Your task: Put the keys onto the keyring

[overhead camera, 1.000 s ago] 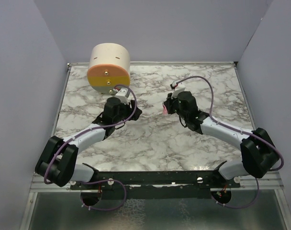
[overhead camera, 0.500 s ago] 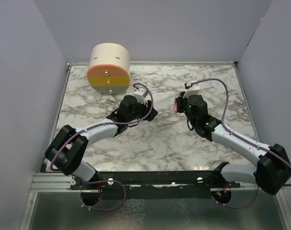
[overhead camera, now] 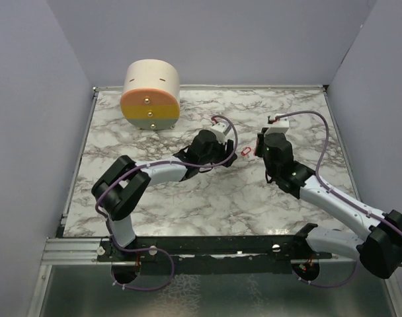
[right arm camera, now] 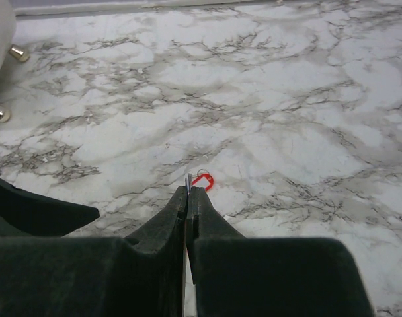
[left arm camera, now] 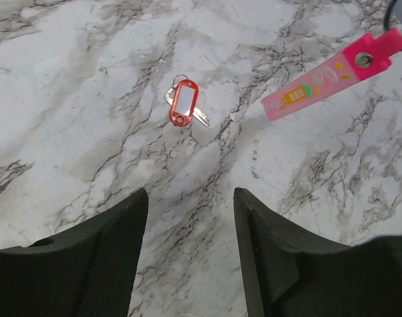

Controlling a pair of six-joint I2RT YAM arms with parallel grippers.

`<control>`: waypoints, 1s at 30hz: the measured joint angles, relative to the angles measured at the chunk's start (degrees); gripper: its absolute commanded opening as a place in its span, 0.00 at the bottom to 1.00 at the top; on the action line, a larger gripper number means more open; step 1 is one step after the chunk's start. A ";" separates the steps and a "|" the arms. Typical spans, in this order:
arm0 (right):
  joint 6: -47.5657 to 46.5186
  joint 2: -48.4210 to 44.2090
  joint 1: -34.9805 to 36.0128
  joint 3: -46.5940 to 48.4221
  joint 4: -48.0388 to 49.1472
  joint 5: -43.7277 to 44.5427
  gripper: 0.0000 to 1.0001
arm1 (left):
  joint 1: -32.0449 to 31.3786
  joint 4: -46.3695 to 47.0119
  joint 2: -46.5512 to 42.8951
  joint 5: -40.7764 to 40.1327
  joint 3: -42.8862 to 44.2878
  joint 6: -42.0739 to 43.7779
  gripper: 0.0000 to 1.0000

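No words can be read for sure. The keyring [left arm camera: 333, 78] has a pink strip with print on it, up and to the right of the left gripper [left arm camera: 190, 198]. Curly white letters run along the strip near its hole end, but they are too blurry to make out. Beside them is a tiny yellow and green drawing. The keys [left arm camera: 182, 102], straight ahead of that gripper, carry a red tag whose pale label window looks blank.
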 measured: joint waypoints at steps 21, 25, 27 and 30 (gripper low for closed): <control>2.21 -15.04 0.00 1.07 -12.90 7.56 0.01 | -6.51 -0.35 21.84 -13.14 22.12 3.41 0.56; 2.21 -16.09 0.00 1.07 -13.20 7.54 0.01 | -7.28 -0.57 24.90 -15.17 25.57 3.56 0.56; 2.21 -16.24 0.00 1.07 -13.22 7.54 0.01 | -7.61 -0.72 25.73 -16.33 26.32 3.61 0.58; 2.19 -16.26 0.00 1.07 -13.22 7.52 0.01 | -8.28 -1.25 26.99 -19.47 27.56 4.35 0.59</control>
